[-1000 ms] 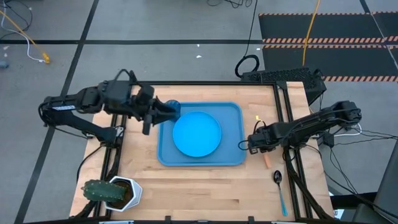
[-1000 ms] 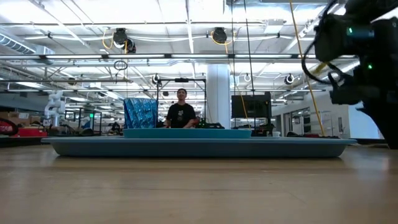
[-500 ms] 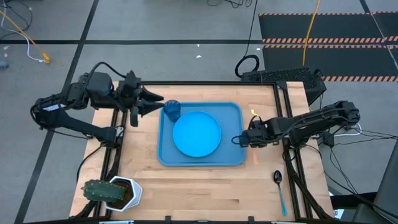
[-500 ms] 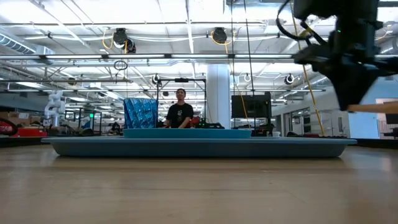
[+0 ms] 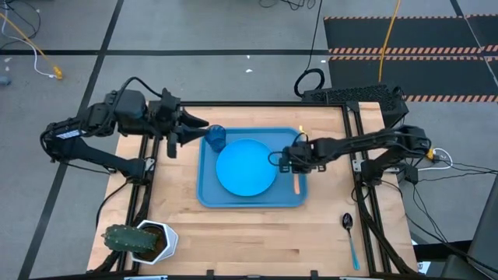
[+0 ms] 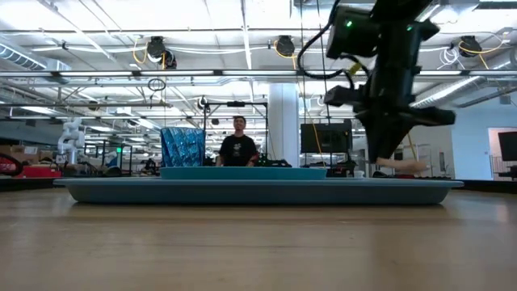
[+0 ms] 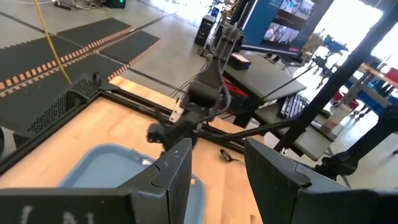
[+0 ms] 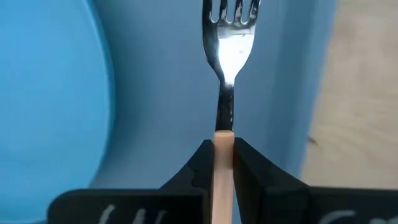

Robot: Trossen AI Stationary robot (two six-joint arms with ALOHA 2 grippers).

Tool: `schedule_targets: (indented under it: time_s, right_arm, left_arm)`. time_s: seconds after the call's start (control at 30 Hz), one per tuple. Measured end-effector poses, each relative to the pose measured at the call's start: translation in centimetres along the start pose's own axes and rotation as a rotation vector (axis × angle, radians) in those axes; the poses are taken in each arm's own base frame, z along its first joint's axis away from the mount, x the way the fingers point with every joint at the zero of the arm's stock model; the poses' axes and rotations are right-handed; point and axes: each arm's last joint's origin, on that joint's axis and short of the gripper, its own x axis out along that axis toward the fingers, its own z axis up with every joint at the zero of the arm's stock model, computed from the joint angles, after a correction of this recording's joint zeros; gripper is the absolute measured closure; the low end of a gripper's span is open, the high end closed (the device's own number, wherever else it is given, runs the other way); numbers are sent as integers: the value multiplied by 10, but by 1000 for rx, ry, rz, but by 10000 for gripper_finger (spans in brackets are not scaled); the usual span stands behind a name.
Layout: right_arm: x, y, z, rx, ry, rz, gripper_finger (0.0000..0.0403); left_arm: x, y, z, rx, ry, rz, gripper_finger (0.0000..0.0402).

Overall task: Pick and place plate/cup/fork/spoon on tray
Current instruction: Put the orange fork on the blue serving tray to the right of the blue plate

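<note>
Silver-tined fork point(image 8: 226, 74) – orange handle pinched in right end effector point(image 8: 221, 163)

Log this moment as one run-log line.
right gripper: shut on fork, over tray beside plate | left gripper: open, empty, beside cup | spoon: on table

table point(image 5: 257, 233): wood | on it: tray point(image 5: 208, 187), spoon point(image 5: 350, 237), potted plant point(image 5: 140, 239)

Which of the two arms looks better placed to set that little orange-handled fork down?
The right: its pincer is shut on the orange-handled metal fork, over the large rectangular blue plastic tray. The left pincer is open beside the tray's far-left corner.
</note>
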Motion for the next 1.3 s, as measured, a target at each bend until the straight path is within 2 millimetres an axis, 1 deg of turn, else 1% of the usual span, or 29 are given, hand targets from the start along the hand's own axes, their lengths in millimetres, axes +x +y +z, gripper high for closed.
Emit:
schedule_targets:
  time_s: [0.13,0.2,0.43,0.63,0.77,1.03,1.3]
  right_arm:
    - [10,7,10,-15,19,46,384]
    - [12,10,12,-9,23,73,384]
    - [21,13,14,1,30,71,384]
    - [35,21,15,14,35,100,384]
    - [41,21,14,32,35,83,384]
    - [44,23,15,51,30,87,384]
    - [44,24,15,58,24,104,370]
  left_arm:
    - [0,-1,0,-12,1,-7,252]
    - [0,-2,-1,-10,4,-12,252]
    - [0,-2,-1,-17,3,-13,252]
    - [0,-3,-1,-39,8,-19,252]
    - [0,-4,-2,-44,20,-30,252]
    - [0,-8,-5,-56,40,-50,252]
    - [0,-9,-6,-56,48,-56,252]
